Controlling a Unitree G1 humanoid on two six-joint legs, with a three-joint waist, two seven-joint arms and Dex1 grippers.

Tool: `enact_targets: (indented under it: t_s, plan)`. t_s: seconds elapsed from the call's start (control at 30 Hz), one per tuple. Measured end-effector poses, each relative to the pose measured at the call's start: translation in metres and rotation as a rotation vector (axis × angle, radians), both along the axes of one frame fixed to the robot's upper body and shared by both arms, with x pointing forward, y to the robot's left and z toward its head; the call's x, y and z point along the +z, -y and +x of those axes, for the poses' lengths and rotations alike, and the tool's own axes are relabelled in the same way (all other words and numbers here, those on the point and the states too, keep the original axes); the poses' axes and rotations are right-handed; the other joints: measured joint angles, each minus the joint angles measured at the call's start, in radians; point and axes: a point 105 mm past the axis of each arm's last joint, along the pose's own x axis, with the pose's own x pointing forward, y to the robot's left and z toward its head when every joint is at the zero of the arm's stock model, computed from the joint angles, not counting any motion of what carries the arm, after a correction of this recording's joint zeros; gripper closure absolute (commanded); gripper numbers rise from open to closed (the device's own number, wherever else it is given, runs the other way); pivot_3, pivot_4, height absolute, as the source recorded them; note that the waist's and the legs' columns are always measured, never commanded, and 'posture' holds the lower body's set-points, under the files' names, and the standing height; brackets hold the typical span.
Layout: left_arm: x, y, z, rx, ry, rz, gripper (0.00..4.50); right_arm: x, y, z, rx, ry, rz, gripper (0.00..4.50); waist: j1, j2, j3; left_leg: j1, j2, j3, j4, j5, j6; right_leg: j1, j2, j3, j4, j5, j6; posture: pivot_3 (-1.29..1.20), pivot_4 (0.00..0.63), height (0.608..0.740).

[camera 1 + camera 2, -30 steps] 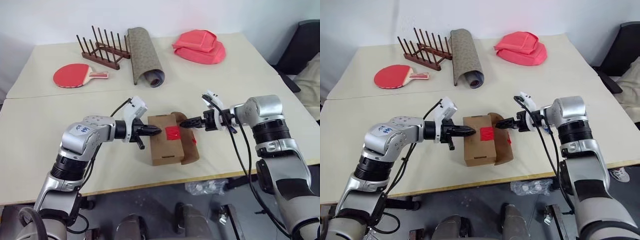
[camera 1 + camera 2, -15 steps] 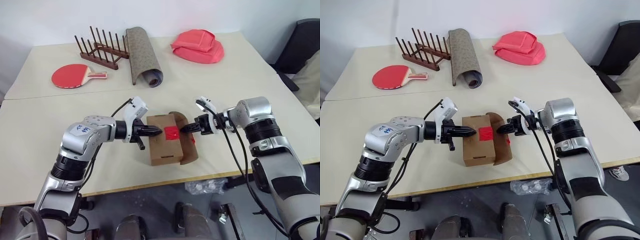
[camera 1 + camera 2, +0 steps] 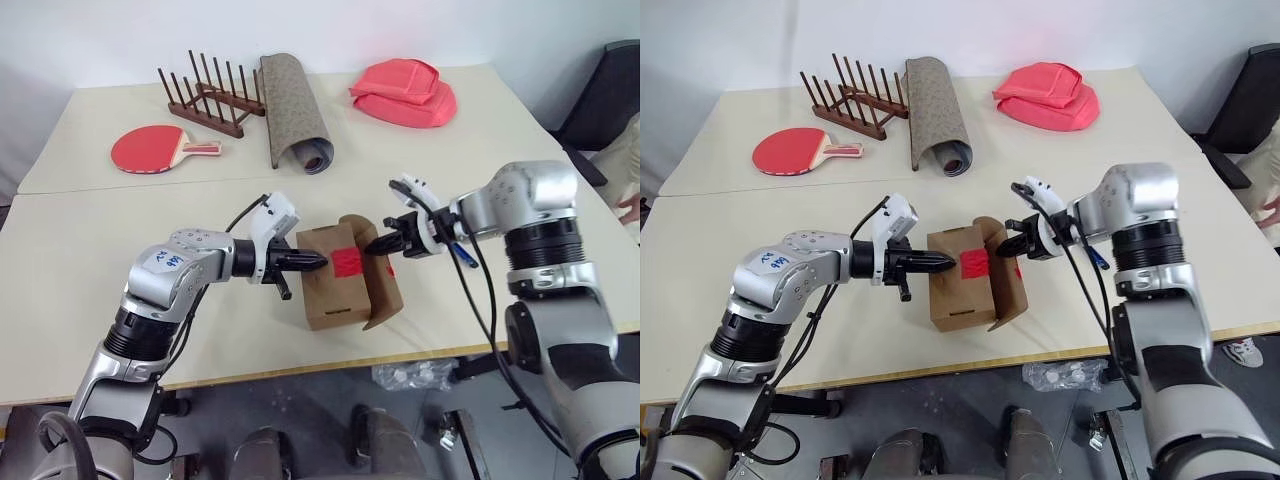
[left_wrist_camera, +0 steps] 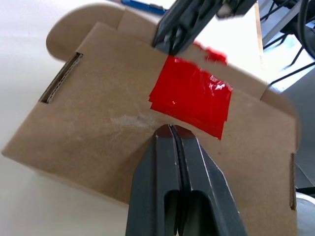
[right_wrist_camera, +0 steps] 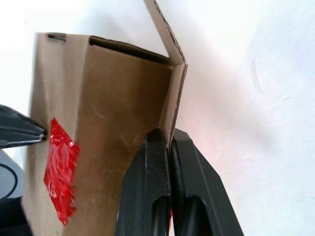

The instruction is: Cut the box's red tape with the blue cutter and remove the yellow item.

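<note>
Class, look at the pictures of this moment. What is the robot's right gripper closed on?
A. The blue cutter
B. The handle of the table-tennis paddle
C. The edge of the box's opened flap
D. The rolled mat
C: in the right wrist view the right gripper has its two fingers pinched on the edge of the lifted cardboard flap of the box, beside the red tape.

We see a small white sticker (image 3: 166, 262) with blue handwriting on the left arm (image 3: 185, 268), too small for us to read. We find no print on the box (image 3: 328, 290).
</note>
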Motion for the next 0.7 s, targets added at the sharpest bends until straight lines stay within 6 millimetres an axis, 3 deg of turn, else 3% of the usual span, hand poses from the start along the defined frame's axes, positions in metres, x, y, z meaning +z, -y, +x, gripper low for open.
enact_targets:
  t_s: [0.2, 0.4, 0.47, 0.6, 0.7]
  plan:
    - [0.001, -0.003, 0.004, 0.012, 0.019, -0.015, 4.50, 0.030, 0.003, -0.007, -0.009, 0.065, -0.037, 4.45, 0.001, 0.001, 0.000, 0.000, 0.000, 0.000, 0.000, 0.000, 0.000, 0.000, 0.000, 0.000, -0.001, 0.000, 0.000, 0.00, 0.150, 0.740]
    - [-0.003, -0.012, 0.009, 0.061, 0.037, -0.008, 4.50, 0.047, -0.008, -0.016, -0.013, 0.096, -0.054, 4.45, 0.004, 0.000, 0.000, 0.000, 0.000, -0.001, 0.000, 0.000, 0.001, 0.001, 0.000, 0.000, -0.001, 0.000, 0.000, 0.00, 0.150, 0.740]
    - [-0.009, -0.020, 0.012, 0.104, 0.037, 0.019, 4.50, 0.052, -0.016, -0.020, -0.018, 0.135, -0.044, 4.45, 0.004, 0.000, 0.000, 0.000, 0.000, -0.001, 0.000, 0.000, 0.001, 0.001, -0.001, 0.000, -0.002, 0.000, 0.000, 0.00, 0.150, 0.740]
    - [-0.048, -0.032, 0.012, 0.169, -0.051, 0.113, 4.50, 0.054, -0.042, -0.029, -0.007, 0.213, -0.022, 4.45, 0.000, 0.000, 0.000, -0.002, 0.001, -0.001, -0.001, 0.000, 0.001, 0.000, 0.000, -0.001, -0.003, 0.000, 0.000, 0.00, 0.150, 0.740]
    - [-0.047, -0.036, 0.010, 0.166, -0.043, 0.127, 4.50, 0.055, -0.049, -0.030, -0.027, 0.241, -0.001, 4.45, 0.000, 0.000, 0.000, -0.002, 0.001, -0.001, -0.002, 0.000, 0.001, 0.000, 0.000, -0.001, -0.004, 0.000, 0.000, 0.00, 0.150, 0.740]
